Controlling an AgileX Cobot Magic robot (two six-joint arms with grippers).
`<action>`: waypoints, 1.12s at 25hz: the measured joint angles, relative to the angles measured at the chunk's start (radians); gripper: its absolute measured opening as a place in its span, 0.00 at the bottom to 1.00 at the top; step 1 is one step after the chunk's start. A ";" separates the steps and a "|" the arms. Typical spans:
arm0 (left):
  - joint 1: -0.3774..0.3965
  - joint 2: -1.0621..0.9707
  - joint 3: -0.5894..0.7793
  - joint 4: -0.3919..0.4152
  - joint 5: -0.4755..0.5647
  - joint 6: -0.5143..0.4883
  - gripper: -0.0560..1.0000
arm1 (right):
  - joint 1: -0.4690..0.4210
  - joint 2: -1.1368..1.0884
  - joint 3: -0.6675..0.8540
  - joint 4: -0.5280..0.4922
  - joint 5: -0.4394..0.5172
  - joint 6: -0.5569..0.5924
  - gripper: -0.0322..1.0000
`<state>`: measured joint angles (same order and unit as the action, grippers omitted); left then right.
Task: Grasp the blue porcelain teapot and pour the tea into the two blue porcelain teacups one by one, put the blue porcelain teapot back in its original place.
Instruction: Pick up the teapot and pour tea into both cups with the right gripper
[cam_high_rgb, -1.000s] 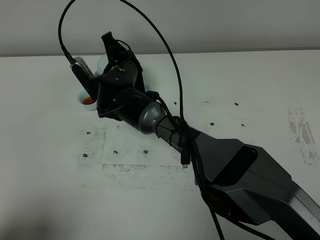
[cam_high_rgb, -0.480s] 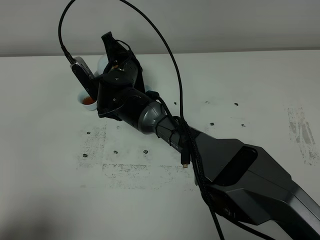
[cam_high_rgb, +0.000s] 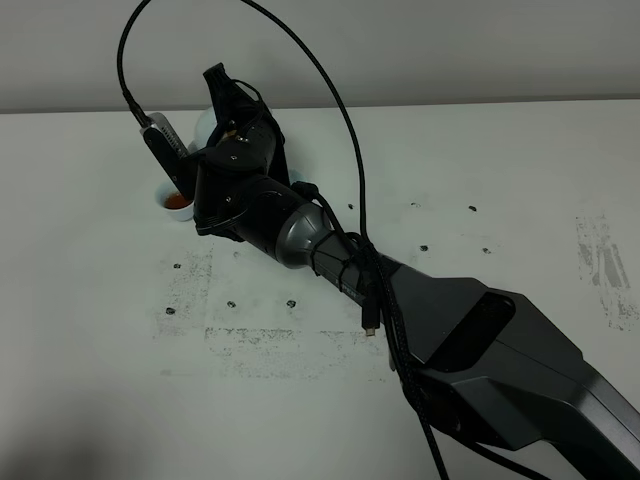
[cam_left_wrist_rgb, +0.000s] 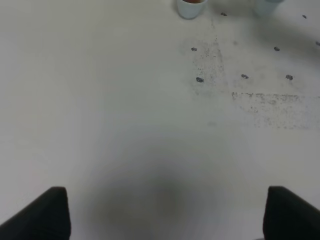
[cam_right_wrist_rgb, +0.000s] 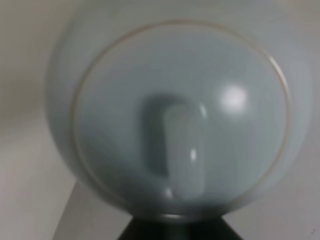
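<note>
My right arm reaches across to the far left of the table in the exterior high view. Its gripper (cam_high_rgb: 224, 100) is closed around the blue porcelain teapot (cam_high_rgb: 199, 126), of which only a pale blue sliver shows behind the fingers. In the right wrist view the teapot (cam_right_wrist_rgb: 170, 115) fills the frame, with its lid knob (cam_right_wrist_rgb: 175, 150) at the centre. One blue teacup (cam_high_rgb: 178, 203) holding orange tea stands just below and left of the gripper. The left wrist view shows that cup (cam_left_wrist_rgb: 191, 6) and a second cup (cam_left_wrist_rgb: 266, 5) at the far edge. My left gripper (cam_left_wrist_rgb: 166, 200) is open over bare table.
The white table (cam_high_rgb: 500, 200) has dark specks and a scuffed patch (cam_high_rgb: 260, 340) in the middle. A black cable (cam_high_rgb: 350, 150) loops over my right arm. The wall (cam_high_rgb: 450, 50) runs just behind the teapot.
</note>
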<state>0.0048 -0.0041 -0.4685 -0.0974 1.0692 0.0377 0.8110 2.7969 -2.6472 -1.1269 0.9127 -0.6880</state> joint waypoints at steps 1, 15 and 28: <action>0.000 0.000 0.000 0.000 0.000 0.000 0.76 | 0.000 0.000 0.000 0.000 0.000 0.001 0.07; 0.000 0.000 0.000 0.000 0.000 0.000 0.76 | 0.009 0.001 0.000 -0.020 0.010 0.009 0.07; 0.000 0.000 0.000 0.000 0.000 0.000 0.76 | 0.029 0.001 0.000 -0.042 0.030 0.019 0.07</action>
<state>0.0048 -0.0041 -0.4685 -0.0974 1.0692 0.0377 0.8398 2.7977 -2.6472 -1.1687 0.9428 -0.6691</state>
